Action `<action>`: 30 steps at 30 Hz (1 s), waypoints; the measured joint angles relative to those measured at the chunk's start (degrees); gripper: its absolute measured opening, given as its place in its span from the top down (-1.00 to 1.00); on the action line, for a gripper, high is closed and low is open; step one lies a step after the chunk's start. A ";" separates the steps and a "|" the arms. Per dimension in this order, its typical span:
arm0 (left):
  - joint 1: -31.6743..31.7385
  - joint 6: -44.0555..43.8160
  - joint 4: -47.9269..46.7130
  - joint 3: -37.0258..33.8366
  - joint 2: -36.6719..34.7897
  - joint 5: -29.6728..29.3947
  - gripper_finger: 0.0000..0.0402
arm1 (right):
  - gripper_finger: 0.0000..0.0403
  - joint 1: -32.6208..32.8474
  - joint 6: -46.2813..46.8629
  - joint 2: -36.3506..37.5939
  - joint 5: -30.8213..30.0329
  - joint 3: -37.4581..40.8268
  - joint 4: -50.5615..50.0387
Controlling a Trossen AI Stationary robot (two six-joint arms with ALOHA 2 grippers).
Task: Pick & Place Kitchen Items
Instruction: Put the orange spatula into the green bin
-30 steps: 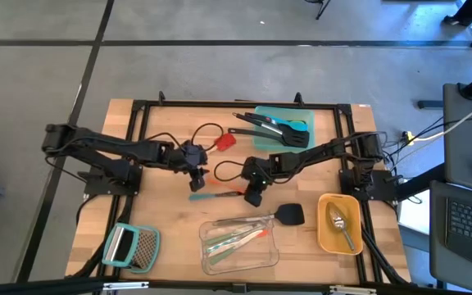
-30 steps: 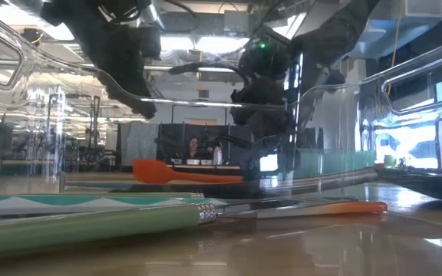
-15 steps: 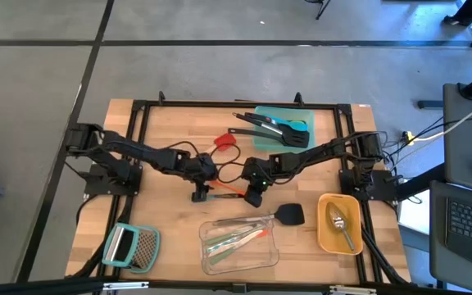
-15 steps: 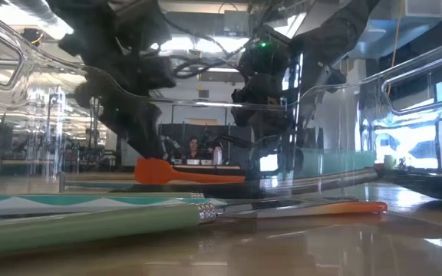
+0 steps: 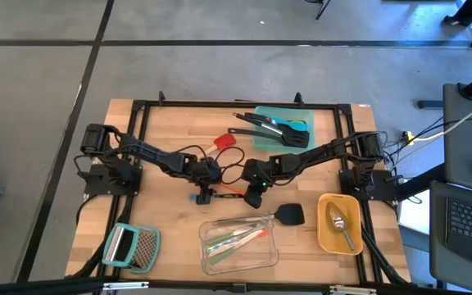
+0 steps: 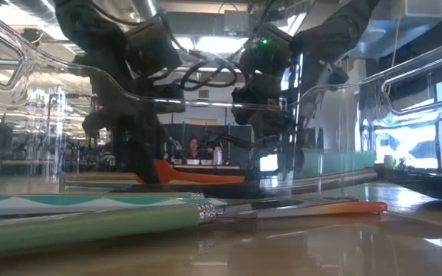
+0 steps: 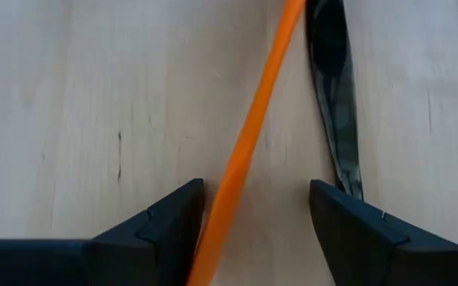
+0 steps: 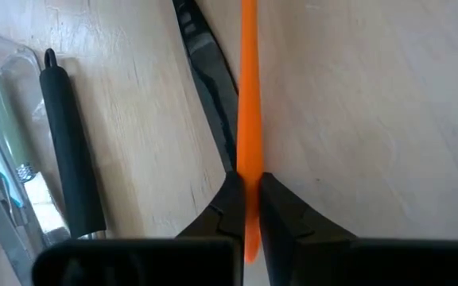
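Orange tool (image 8: 248,95) pinned mid-surface (image 5: 170,131).
Your right hand (image 8: 247,208) is grasping it; your left hand (image 7: 254,208) straddles it, released.

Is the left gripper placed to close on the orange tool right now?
Probably yes. The left gripper is open with the orange tool running between its fingers. The right gripper is shut on the same tool, so both would hold it.

The spatula (image 5: 224,192) lies between left end effector (image 5: 204,197) and right end effector (image 5: 252,197).
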State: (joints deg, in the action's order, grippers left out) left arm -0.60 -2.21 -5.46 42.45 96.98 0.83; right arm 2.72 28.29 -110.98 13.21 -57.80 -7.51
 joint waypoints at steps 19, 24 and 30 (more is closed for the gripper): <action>2.99 -0.51 -2.83 -0.01 -0.06 2.72 0.87 | 0.62 0.15 0.84 1.42 -4.43 0.46 1.47; 3.08 -5.18 -2.95 0.01 -0.04 2.64 0.91 | 0.17 -0.11 0.43 4.73 -9.43 -1.07 -4.05; 3.10 -8.20 -3.22 -0.14 -1.86 2.52 0.92 | -0.20 -0.39 -0.66 9.31 -8.99 -7.92 -15.43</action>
State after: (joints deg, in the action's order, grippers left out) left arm 2.50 -10.41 -8.68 42.31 95.12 3.35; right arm 2.33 27.63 -101.67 4.22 -65.72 -22.94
